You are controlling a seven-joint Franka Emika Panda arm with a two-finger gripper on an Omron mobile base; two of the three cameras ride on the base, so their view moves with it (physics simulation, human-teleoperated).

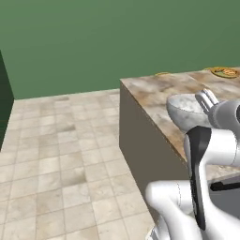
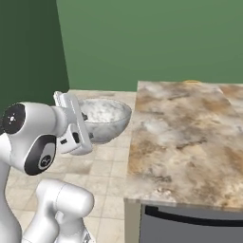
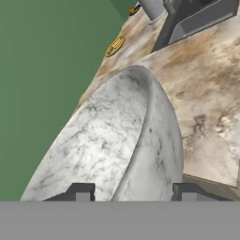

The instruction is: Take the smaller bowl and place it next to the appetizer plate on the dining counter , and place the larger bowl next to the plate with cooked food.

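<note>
Jaws of the gripper [image 3: 131, 193] stand partly apart and clamp the rim of the larger bowl [image 3: 117, 145], one finger [image 3: 82, 192] inside the wall and the other outside it. Carried clear of any surface, the bowl, grey-and-white marbled, hangs in the right base view [image 2: 105, 117] over the tiled floor [image 2: 107, 161], just left of the bench's [image 2: 185, 137] near corner. In the left base view the bowl [image 1: 185, 110] appears in front of the bench top [image 1: 154, 91], partly hidden by the white arm. Farther right along the bench, near the green wall [image 3: 42, 70], lies the plate with cooked food [image 3: 115, 46], well apart from the bowl; its orange-yellow rim shows [image 1: 225, 71]. Beyond it a dark sink [image 3: 197, 21] and what may be a grey tap base [image 3: 153, 8] are partly cropped.
</note>
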